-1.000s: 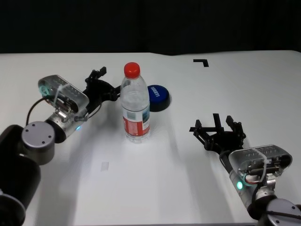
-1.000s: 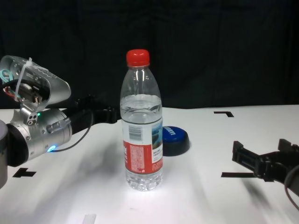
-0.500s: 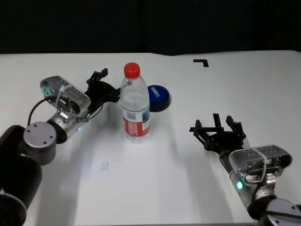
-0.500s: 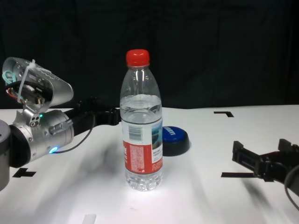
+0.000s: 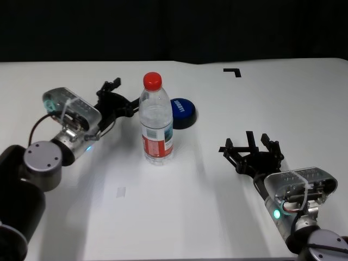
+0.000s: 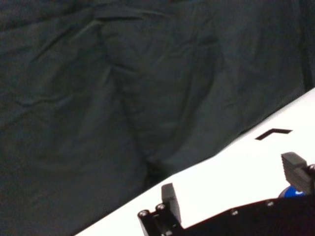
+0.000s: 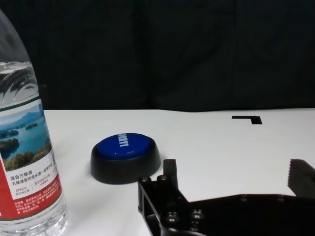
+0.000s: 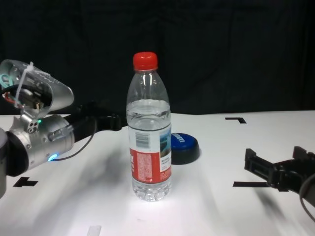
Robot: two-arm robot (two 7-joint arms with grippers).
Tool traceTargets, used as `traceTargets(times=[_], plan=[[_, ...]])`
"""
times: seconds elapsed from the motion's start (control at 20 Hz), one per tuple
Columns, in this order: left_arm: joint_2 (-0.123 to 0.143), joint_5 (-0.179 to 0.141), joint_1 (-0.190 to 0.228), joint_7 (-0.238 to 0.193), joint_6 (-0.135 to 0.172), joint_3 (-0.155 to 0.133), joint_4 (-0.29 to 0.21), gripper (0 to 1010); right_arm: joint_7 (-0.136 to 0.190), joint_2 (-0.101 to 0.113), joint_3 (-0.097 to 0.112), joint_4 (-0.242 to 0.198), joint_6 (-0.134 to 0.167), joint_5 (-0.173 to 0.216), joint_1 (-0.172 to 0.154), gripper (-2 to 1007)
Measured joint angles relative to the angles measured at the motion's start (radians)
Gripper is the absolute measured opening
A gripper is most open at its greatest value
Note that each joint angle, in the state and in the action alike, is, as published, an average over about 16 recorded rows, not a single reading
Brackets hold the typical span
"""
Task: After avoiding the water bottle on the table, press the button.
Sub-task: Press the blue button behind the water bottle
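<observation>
— Left end effector (image 5: 116, 97) sits at the left of the bottle (image 5: 156, 120), a little farther back than it, pointing toward the curtain. Its fingers are spread and hold nothing; the left wrist view shows both tips with a gap between them.

— And the right one?

— Right end effector (image 5: 252, 151) rests low over the bench (image 5: 179, 212) at the near right, well apart from everything, fingers spread and empty. It looks idle.

— Where does the button lie?

— Just behind the bottle and slightly to its right, on the far side from the robot. In the chest view the bottle (image 8: 149, 132) covers the button's (image 8: 183, 147) left edge. They stand close, but I can't tell whether they touch.

— How will the bottle behave if it's brushed?

— My guess: badly. It's tall, narrow at the foot, and filled nearly to the shoulder, so it has weight but a high centre. Thin clear plastic, smooth and a bit slippery. A knock near the red cap would probably tip it, possibly onto the button.

— So nothing to grasp?

— No grasp seems needed. The button is a low, stiff dome on a dark base; it should take a firm push straight down on the blue top. I'd reach it round the bottle's far side, keeping the fingers clear of the label.
</observation>
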Motion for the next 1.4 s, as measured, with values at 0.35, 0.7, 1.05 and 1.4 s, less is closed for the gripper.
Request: traceTargets(times=[0.35,0.7,1.05,1.4], plan=[[0.018,0.001,0.042,0.029,0.030,-0.023,-0.064,1003,0.000,0.000,0.000,0.000,0.000,0.000,0.000,1003],[0.040,0.002,0.110,0.058,0.070,-0.055,-0.161,1003,0.000,0.000,0.000,0.000,0.000,0.000,0.000,1003],[0.058,0.004,0.192,0.088,0.106,-0.092,-0.269,1003,0.000,0.000,0.000,0.000,0.000,0.000,0.000,1003],[0.068,0.012,0.274,0.119,0.136,-0.129,-0.374,1003,0.000,0.000,0.000,0.000,0.000,0.000,0.000,1003]])
